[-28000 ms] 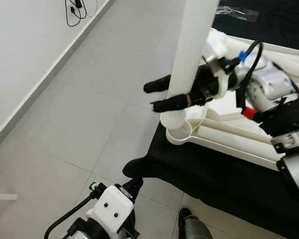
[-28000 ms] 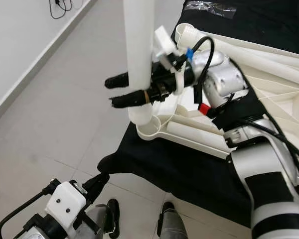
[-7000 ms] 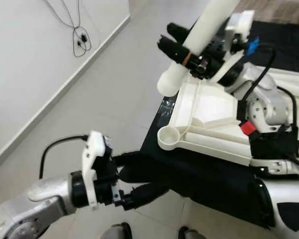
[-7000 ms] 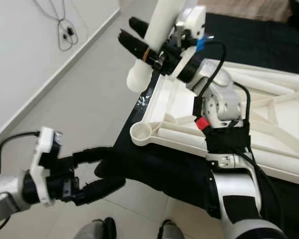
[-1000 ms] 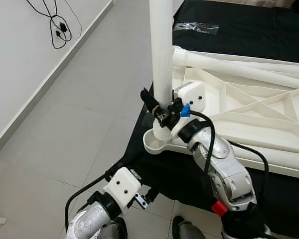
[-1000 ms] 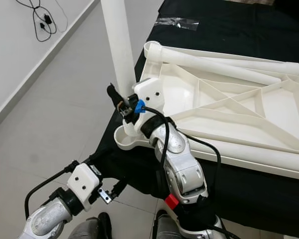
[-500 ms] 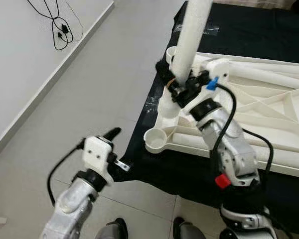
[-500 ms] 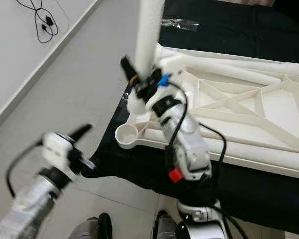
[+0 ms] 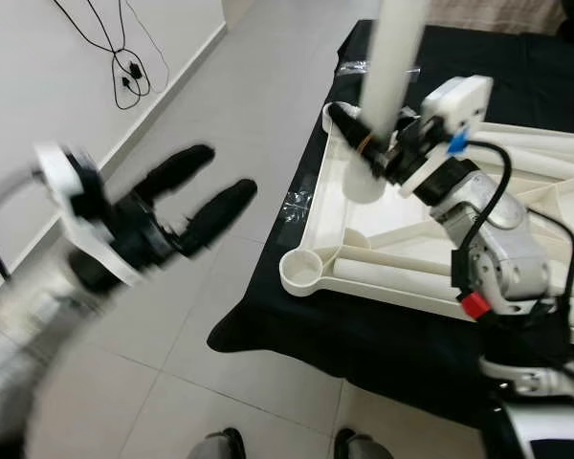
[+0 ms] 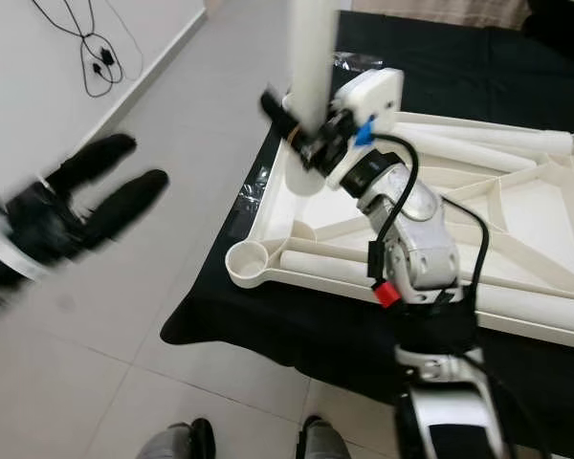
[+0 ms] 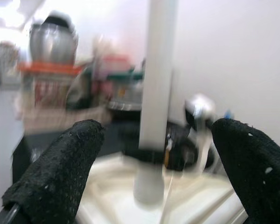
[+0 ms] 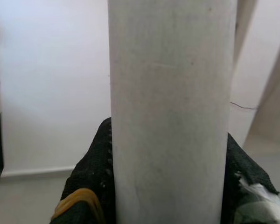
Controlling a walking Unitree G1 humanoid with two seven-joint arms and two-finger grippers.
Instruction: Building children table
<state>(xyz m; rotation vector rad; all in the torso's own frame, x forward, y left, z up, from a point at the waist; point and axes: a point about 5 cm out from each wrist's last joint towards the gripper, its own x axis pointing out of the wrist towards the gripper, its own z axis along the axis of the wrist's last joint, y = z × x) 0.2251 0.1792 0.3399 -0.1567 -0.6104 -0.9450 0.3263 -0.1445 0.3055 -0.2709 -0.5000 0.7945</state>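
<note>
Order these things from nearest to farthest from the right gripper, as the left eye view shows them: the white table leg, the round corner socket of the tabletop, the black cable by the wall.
1. White table leg: held in the right gripper.
2. Round corner socket: below the gripper, at the tabletop's near corner.
3. Black cable: far off to the robot's left, against the wall.

White table leg (image 9: 387,86) upright, seemingly above upturned tabletop (image 9: 517,239)

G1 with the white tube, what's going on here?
The right gripper is shut on a white table leg, holding it roughly upright above the upturned white tabletop that lies on black cloth. The leg's lower end is off the corner socket, not seated. The left gripper, fingers open, reaches toward the leg, blurred.
</note>
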